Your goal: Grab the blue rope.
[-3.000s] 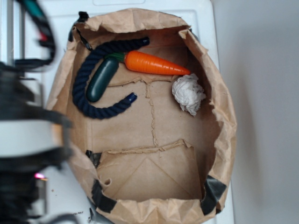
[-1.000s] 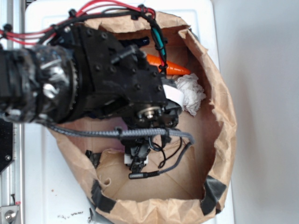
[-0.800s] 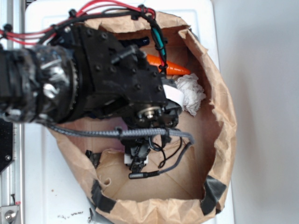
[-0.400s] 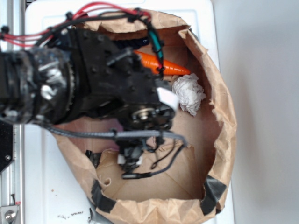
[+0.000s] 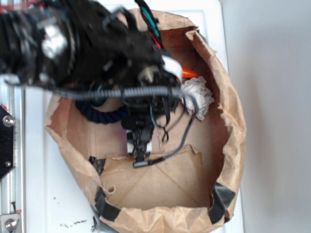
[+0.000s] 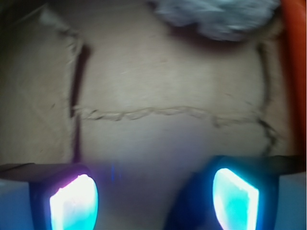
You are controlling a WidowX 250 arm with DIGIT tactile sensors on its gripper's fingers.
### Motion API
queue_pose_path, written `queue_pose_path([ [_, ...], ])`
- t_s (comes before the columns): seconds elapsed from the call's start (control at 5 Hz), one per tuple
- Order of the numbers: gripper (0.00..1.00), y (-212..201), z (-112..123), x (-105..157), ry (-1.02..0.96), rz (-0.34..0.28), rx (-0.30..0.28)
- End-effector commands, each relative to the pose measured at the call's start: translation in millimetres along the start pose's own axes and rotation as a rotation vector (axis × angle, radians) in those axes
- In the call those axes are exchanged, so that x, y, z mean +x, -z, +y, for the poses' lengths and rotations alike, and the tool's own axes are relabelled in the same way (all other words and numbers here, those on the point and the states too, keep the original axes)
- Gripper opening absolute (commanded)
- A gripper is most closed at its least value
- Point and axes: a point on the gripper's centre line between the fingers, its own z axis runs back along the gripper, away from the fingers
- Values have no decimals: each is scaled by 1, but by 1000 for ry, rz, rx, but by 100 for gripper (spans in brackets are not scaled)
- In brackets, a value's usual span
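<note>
We are reading no writing anywhere. Looking into the crumpled brown paper bag point(image 5: 228, 121), we are seeing the thick navy twisted blue rope point(image 5: 99, 112) lying just left of the gripper point(image 6: 153, 199), partly under the black arm. The gripper is hanging low over the bag's floor, jaws spread apart, holding nothing. Beyond it to the right, a crumpled white paper ball point(image 5: 198, 97) and an orange carrot tip point(image 5: 189, 74) are showing.

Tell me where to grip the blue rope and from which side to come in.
Grip the blue rope on its exposed lower curve, probably from straight above with the jaws across the cord. The arm hides the rest. The gripper is open, and dark blue shows by the right finger.
</note>
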Motion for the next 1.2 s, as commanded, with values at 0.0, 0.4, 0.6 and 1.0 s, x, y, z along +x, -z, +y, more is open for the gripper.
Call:
queue_pose_path([
  [0.0, 100, -16, 12, 12, -107, -90, 18],
  [0.4, 100, -8, 16, 8, -126, -61, 9],
  [0.6, 100, 20, 11, 4, -134, -33, 1],
  [1.0, 100, 43, 7, -21, -69, -57, 9],
])
